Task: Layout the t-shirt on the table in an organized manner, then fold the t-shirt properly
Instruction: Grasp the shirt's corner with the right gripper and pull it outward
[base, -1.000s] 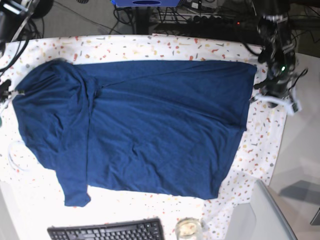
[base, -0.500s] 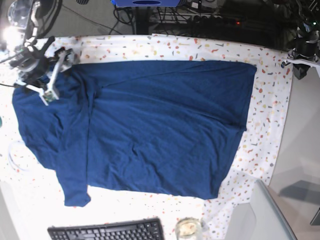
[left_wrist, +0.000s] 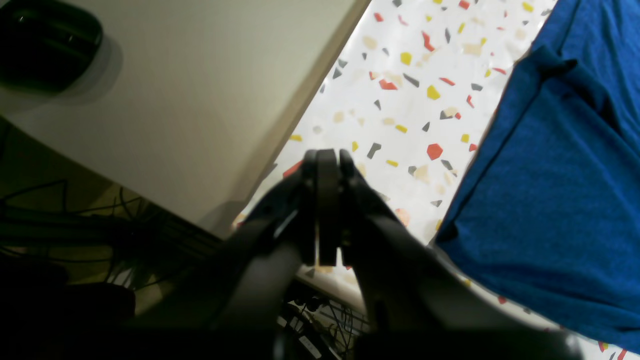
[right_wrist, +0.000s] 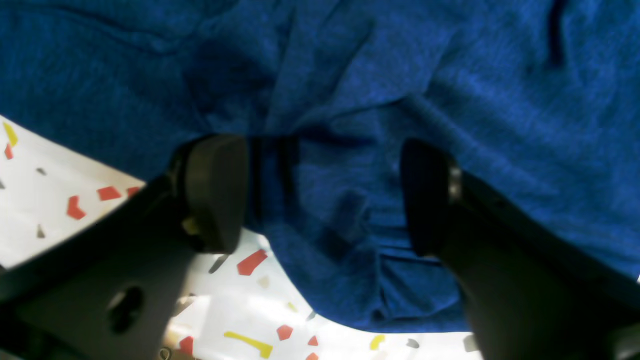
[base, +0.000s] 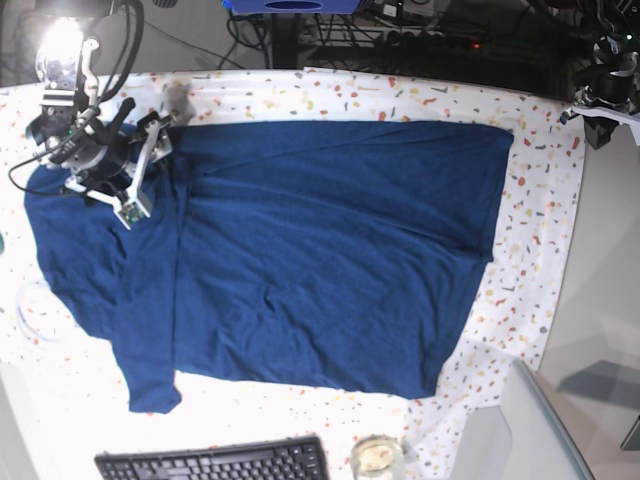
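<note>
T-shirt: the navy t-shirt (base: 300, 250) lies spread across the middle of the table (base: 520, 290), one side folded over at the base view's left, with wrinkles there and near the lower middle.
Right claw: the right claw (right_wrist: 320, 195) hangs low over a bunched fold at the shirt's far-left corner, its jaws spread wide with fabric between them but not pinched; it grips nothing.
Left claw: the left claw (left_wrist: 322, 165) has its jaws pressed together and empty, over the table's far corner on the base view's right, clear of the shirt's edge.
Surroundings: a black keyboard (base: 215, 462) sits at the near edge, a small glass jar (base: 377, 458) just beside it, and a grey panel (base: 520, 430) by the near right corner. Cables (base: 380, 30) crowd the floor beyond the far edge.
Change: half a second ago the right claw was nearer the table's left rim; now it sits a little further in over the shirt. The shirt's outline is unchanged.
Open room: bare speckled cloth shows along the right side, the far strip and the near left corner.
</note>
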